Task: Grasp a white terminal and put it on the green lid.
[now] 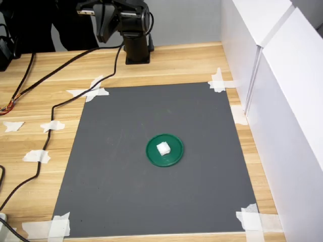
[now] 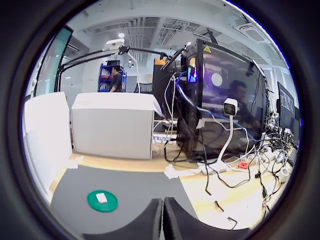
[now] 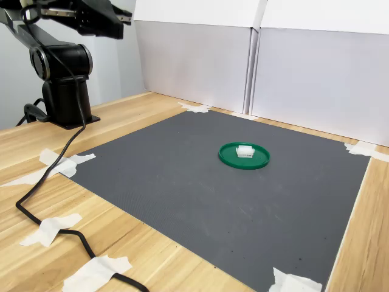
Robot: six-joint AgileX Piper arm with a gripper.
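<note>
Already the white terminal (image 1: 163, 148) sits on the green lid (image 1: 173, 157), a little off the disc's centre, in the middle of the dark grey mat (image 1: 116, 166) in both exterior views, so the placing looks done. The arm (image 1: 126, 22) is folded up by its base at the far edge of the wooden table (image 1: 45, 85), well apart from the lid, and in the wrist view the gripper (image 2: 163, 220) shows its two fingers pressed together with nothing between them. By this judgement, nothing of the task remains.
</note>
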